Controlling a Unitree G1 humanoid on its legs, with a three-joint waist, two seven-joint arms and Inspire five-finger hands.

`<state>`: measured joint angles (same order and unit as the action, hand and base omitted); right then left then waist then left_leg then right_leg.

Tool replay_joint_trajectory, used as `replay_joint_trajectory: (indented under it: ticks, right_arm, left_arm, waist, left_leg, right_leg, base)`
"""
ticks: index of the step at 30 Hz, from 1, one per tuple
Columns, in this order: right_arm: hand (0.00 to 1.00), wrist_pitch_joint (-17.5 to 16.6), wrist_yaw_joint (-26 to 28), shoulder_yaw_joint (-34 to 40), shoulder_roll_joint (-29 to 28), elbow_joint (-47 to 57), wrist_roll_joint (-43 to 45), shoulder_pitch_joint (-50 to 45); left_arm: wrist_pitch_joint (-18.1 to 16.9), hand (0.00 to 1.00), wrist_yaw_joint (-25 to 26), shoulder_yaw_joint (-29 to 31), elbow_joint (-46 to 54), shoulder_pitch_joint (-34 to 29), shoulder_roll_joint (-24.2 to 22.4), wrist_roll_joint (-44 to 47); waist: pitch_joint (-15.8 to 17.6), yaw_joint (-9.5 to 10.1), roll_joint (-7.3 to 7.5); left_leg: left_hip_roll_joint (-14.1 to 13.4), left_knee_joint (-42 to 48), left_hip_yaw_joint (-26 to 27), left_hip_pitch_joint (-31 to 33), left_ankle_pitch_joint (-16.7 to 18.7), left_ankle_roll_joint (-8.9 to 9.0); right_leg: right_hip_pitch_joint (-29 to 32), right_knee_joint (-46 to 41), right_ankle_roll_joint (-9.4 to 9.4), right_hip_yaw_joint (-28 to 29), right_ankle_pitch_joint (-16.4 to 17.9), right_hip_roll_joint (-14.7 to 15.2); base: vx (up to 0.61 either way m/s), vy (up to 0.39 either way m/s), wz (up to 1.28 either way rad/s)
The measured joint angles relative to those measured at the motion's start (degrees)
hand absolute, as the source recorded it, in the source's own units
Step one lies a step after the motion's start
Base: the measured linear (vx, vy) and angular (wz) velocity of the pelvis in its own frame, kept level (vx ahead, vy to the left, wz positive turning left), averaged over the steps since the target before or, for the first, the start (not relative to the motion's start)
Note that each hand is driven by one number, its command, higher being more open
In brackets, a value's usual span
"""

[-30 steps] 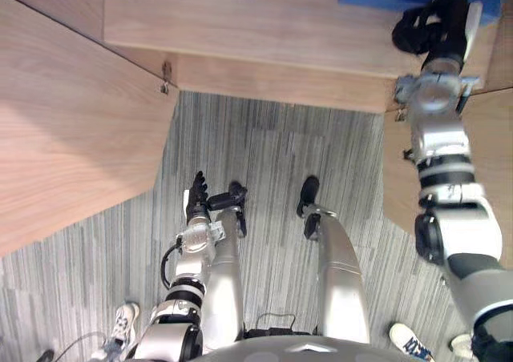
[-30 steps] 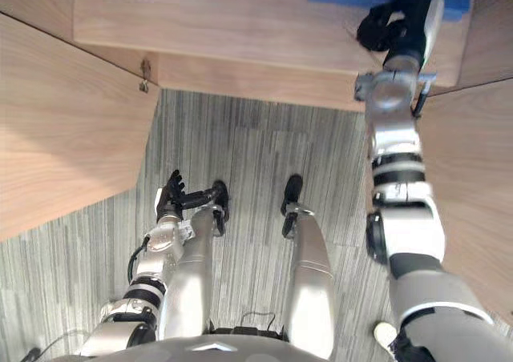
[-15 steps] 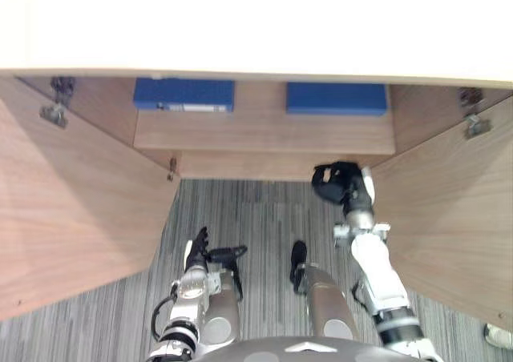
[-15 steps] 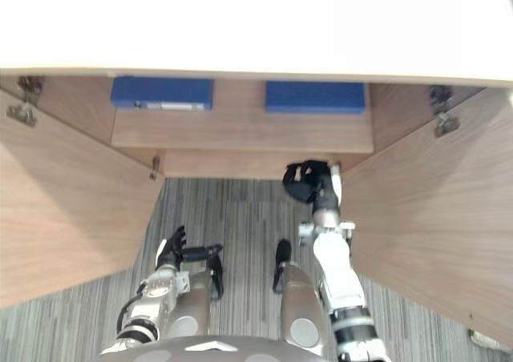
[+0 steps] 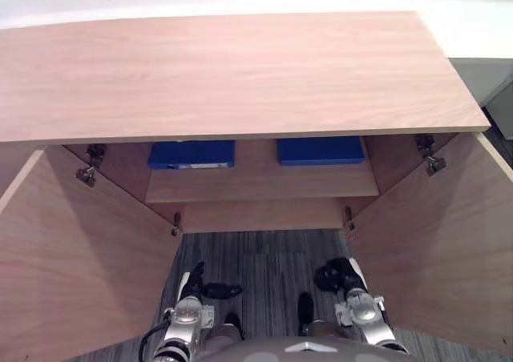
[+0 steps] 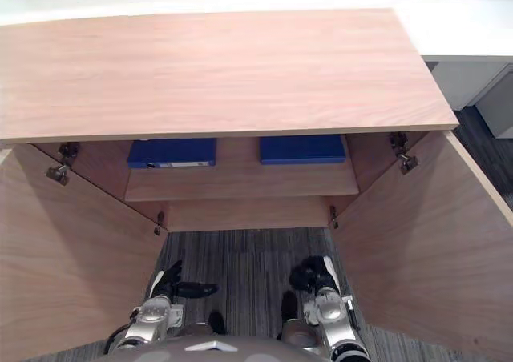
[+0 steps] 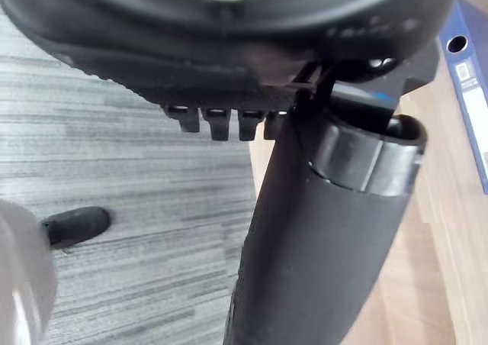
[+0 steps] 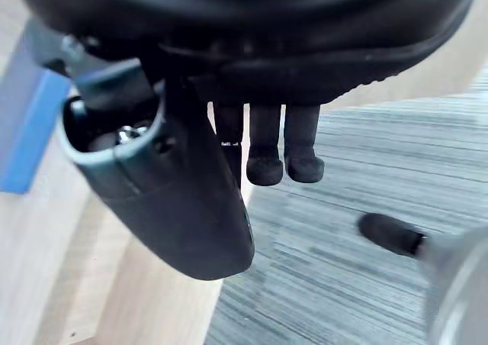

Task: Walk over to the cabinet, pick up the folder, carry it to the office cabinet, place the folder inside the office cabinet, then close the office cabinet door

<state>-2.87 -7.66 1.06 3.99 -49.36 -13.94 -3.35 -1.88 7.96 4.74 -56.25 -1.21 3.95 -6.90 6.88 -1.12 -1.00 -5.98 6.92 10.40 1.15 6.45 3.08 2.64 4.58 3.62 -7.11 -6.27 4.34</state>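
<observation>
Cabinet (image 5: pixel 240 74) — light brown wood, fine straight grain. Left folder (image 5: pixel 191 152) deep blue with a white label strip (image 5: pixel 196 166); right folder (image 5: pixel 321 150) plain blue. Carpet (image 5: pixel 264 262) — grey, thin dark and pale streaks. Surface behind (image 5: pixel 473 30) white.

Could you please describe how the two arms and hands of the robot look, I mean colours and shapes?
The left arm and right arm are silver-grey, built of rounded segments. The left hand and right hand are dark, nearly black, each with a thick smooth thumb beside a row of slim fingers.
</observation>
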Motion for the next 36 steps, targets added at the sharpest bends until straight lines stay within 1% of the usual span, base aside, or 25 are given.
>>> replay_joint_trajectory:
  ticks: [3,4,6,9,10,13,17,20,22,24,30,36]
  right_arm:
    - [1.0,1.17,-0.49,1.03,0.07,-3.73,0.64,-0.25]
    - [1.0,1.45,-0.64,2.4,-0.25,-4.45,0.62,-0.05]
    - [1.0,1.52,-1.04,2.78,-0.14,-5.47,0.66,-0.08]
    - [1.0,1.8,-1.25,4.64,-0.26,-6.72,1.25,-0.11]
    - [1.0,2.07,-1.33,5.01,-0.18,-7.27,2.88,-0.12]
    - [1.0,2.49,-1.49,7.07,-0.38,-7.78,4.18,-0.6]
    - [1.0,2.76,-1.74,9.69,-0.51,-7.97,7.97,-1.53]
    - [1.0,2.79,-1.88,11.61,-0.34,-9.47,9.62,-2.0]
    - [1.0,2.89,-1.92,11.79,-0.11,-10.29,9.62,-2.26]
    - [1.0,2.91,-1.99,11.81,-0.03,-10.52,9.59,-2.42]
    - [1.0,2.82,-1.99,11.26,0.15,-10.53,9.29,-2.23]
    - [1.0,2.82,-2.04,10.68,0.28,-10.62,8.96,-2.2]
  left_arm:
    - [0.1,1.0,-0.3,-0.01,-1.42,-0.85,0.04,0.0]
    - [0.18,1.0,-0.45,0.02,-2.0,-1.19,0.05,0.0]
    - [0.32,1.0,-0.71,0.28,-2.56,-1.85,-0.09,0.15]
    - [0.72,1.0,-0.69,0.24,-2.61,-2.03,0.06,0.03]
    - [0.72,1.0,-0.71,0.27,-2.82,-2.17,0.06,0.03]
    - [0.77,1.0,-0.71,0.28,-3.98,-1.95,0.04,0.03]
    - [0.8,1.0,-0.71,0.24,-4.31,-1.99,0.02,0.02]
    - [0.83,1.0,-0.73,0.16,-4.96,-2.0,-0.11,-0.01]
    - [0.88,1.0,-0.75,0.15,-4.99,-2.0,-0.16,-0.03]
    - [0.99,1.0,-0.73,0.16,-5.0,-1.99,-0.14,-0.03]
    - [1.09,1.0,-0.85,0.19,-5.94,-1.87,-0.05,-0.48]
    - [1.1,1.0,-0.96,0.19,-5.94,-1.88,-0.05,-0.46]
  waist:
    - [-0.34,-0.15,0.44]
    - [-0.53,-0.19,0.58]
    - [-0.75,-0.21,0.95]
    - [-1.34,-0.21,1.49]
    - [-1.84,-0.21,1.73]
    - [-2.6,-0.25,1.97]
    - [-2.85,-0.36,1.96]
    - [-3.23,-0.8,1.75]
    - [-3.23,-0.89,1.68]
    - [-3.23,-0.89,1.64]
    - [-3.14,-0.9,1.59]
    - [-3.13,-0.91,1.59]
  left_leg:
    - [0.27,-0.75,-0.07,-0.83,-0.86,0.06]
    - [0.32,-1.16,-0.04,-1.21,-1.22,0.07]
    - [0.39,-1.78,-0.07,-1.94,-1.79,0.07]
    - [0.49,-2.74,0.0,-3.47,-2.15,0.73]
    - [0.57,-3.12,0.0,-3.94,-2.19,0.84]
    - [0.79,-3.93,-0.02,-4.74,-2.19,0.87]
    - [0.96,-4.89,0.0,-5.87,-2.18,0.87]
    - [0.96,-5.4,0.05,-6.32,-2.17,0.91]
    - [0.97,-5.4,0.16,-6.41,-2.14,1.08]
    - [0.98,-5.35,0.49,-6.79,-2.04,0.7]
    - [1.65,-4.52,1.61,-8.08,-0.67,0.12]
    - [1.88,-4.43,1.59,-8.06,-0.2,0.33]
  right_leg:
    - [-0.83,0.91,-0.19,0.08,-0.97,0.07]
    - [-0.94,0.92,-0.29,0.29,-1.2,0.06]
    - [-1.31,0.95,-0.4,0.67,-1.51,0.06]
    - [-1.96,1.16,-0.18,1.15,-1.76,0.02]
    - [-2.01,1.19,-0.24,1.64,-1.72,-0.01]
    - [-1.88,1.22,-0.2,3.02,-1.74,-0.08]
    - [-1.91,1.22,-0.2,4.19,-1.74,-0.37]
    - [-1.96,1.19,-0.13,4.64,-1.79,-0.64]
    - [-1.92,1.01,-0.07,4.93,-1.91,-1.02]
    - [-2.02,0.98,-0.27,5.5,-2.02,-1.13]
    - [-2.99,1.05,-0.03,6.44,-1.85,-0.62]
    - [-2.78,1.22,0.19,6.46,-1.7,-0.34]
  base:
    - [-0.13,-0.007,-0.02]
    - [-0.14,-0.017,-0.04]
    - [-0.15,-0.016,-0.03]
    - [-0.17,-0.005,-0.09]
    - [-0.15,0.006,-0.17]
    - [-0.08,0.016,-0.21]
    - [-0.01,0.017,-0.19]
    - [0.05,0.018,-0.09]
    - [0.09,0.015,-0.07]
    - [0.1,0.034,-0.15]
    - [0.03,0.063,-0.1]
    - [-0.01,0.028,0.0]
